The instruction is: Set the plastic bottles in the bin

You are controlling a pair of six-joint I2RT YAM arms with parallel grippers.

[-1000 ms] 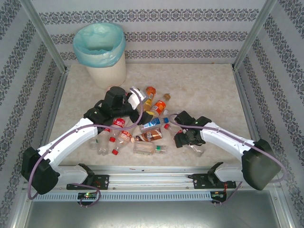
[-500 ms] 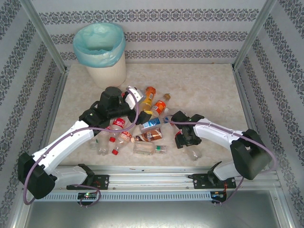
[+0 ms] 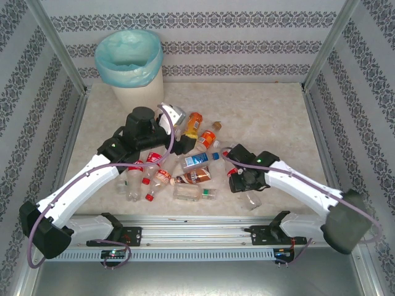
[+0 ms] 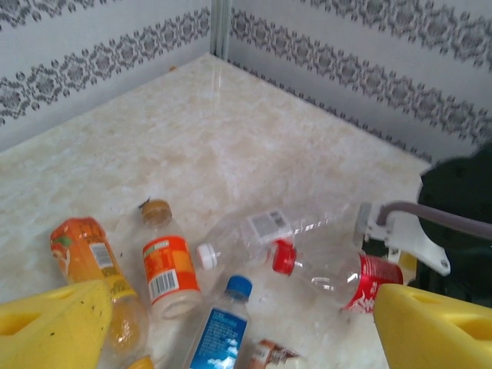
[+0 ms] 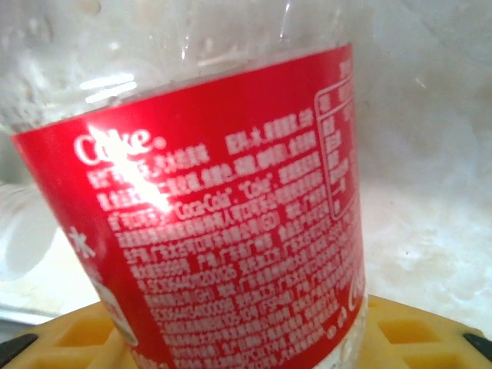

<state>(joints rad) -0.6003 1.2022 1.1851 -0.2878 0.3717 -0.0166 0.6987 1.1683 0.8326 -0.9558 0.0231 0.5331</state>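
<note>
Upright bin (image 3: 145,92). Left gripper (image 4: 242,330) front-right of bin, jaws spread wide, nothing held. Right gripper (image 3: 245,185) farther right of bin, red-labelled bottle (image 5: 231,231) against its yellow finger (image 5: 419,332); clamped or not, cannot tell. Plastic bottles (image 3: 196,161) strewn between bin and right gripper.

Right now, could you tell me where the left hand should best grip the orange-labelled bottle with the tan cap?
Probably across the labelled middle of the orange-labelled bottle, coming from straight above. It lies flat on its side, and its round body is widest and straightest there, unlike the narrow neck. The open left hand could straddle it.
</note>
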